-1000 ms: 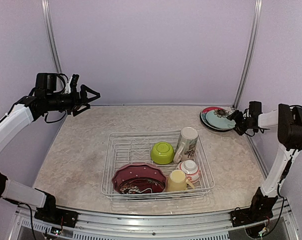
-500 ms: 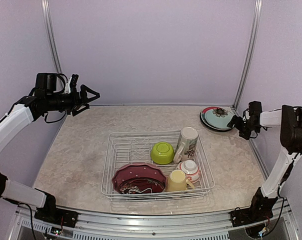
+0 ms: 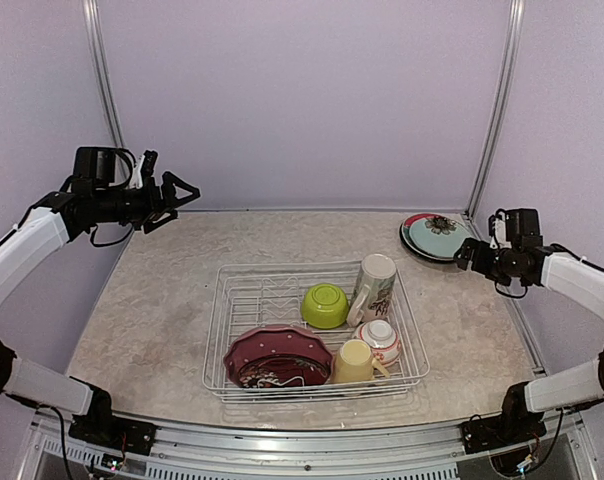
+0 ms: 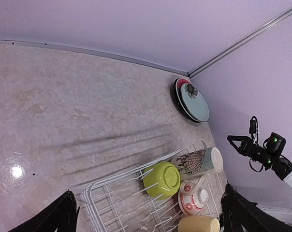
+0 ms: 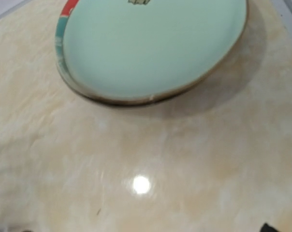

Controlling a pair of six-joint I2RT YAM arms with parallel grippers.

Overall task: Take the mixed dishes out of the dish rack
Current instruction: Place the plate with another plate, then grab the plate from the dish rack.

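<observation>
The dish rack (image 3: pixel 225 322) stands mid-table. It holds a lime-green bowl (image 3: pixel 325 305), a tall cream printed mug (image 3: pixel 374 285), a white-and-red bowl (image 3: pixel 379 340), a pale yellow mug (image 3: pixel 354 362) and a dark red dotted plate (image 3: pixel 277 358). A teal-green plate (image 3: pixel 438 236) lies on a black-rimmed red/teal plate (image 3: pixel 412 224) at the far right. My right gripper (image 3: pixel 466 254) is open and empty, just in front of that stack; the teal-green plate (image 5: pixel 151 43) shows in the upper part of its wrist view. My left gripper (image 3: pixel 178 200) is open and empty, high at the far left. No separate pink plate shows.
The rack (image 4: pixel 93 200), the lime-green bowl (image 4: pixel 161 180) and the printed mug (image 4: pixel 197 162) show in the left wrist view, with my right gripper (image 4: pixel 240 143) beyond. Purple walls and metal posts (image 3: pixel 492 110) close in the table. Bare marble tabletop (image 3: pixel 152 300) lies left of the rack.
My right gripper has drawn back from the plate stack toward the near right, and its arm has swung down. The left arm has not moved.
</observation>
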